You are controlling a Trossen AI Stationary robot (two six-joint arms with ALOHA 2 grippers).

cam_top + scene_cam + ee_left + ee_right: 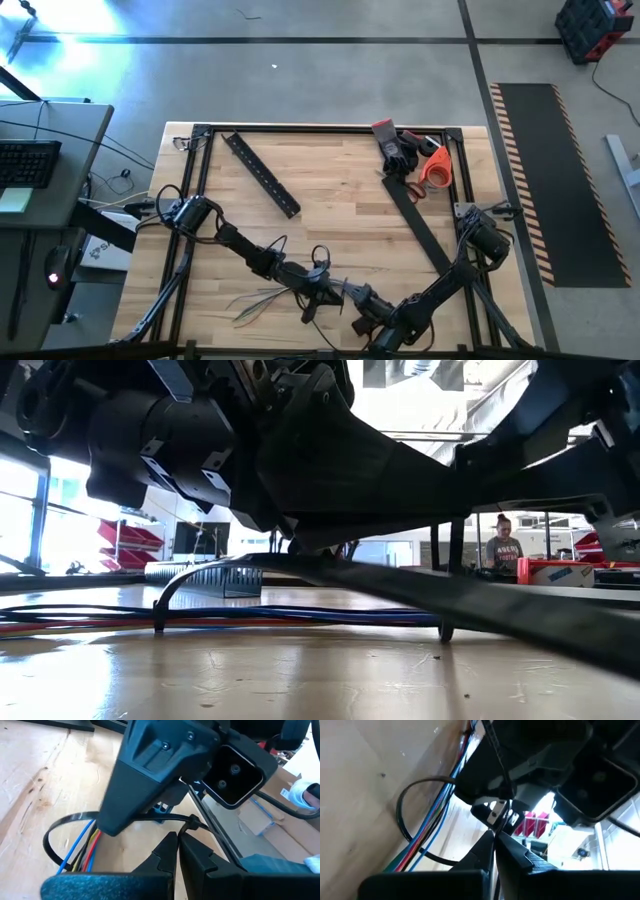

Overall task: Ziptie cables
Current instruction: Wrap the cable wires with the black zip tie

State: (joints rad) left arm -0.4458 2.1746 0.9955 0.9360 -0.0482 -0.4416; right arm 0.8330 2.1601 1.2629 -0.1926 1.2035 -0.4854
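The cables are several thin wires, blue, red and yellow, lying flat on the wooden table near its near edge (268, 300) (82, 852) (437, 827) (200, 615). A black zip tie (50, 832) (402, 815) (165, 590) loops over them. My left gripper (177, 837) (322, 292) and my right gripper (494, 834) (358, 300) meet nose to nose just right of the bundle. Both are shut at the tie, each filling the other's wrist view. My left gripper has its shut fingertips against the zip tie's strap beside the small head (194, 824), coming in low along the table from the left. The loop stands over the wires. Whether the strap lies between the fingers, I cannot tell. My right gripper pinches the zip tie at its fingertips, near where the thin free tail (501, 765) runs up from the loop. It comes in low from the table's right. The left gripper's body hides the exact spot.
A flat perforated black bar (262, 173) lies diagonally at the far left, and a long black strip (420, 228) lies diagonally on the right. Orange-handled scissors (432, 168) and a black-and-red glove (392, 145) sit in the far right corner. A person (503, 542) stands in the room beyond.
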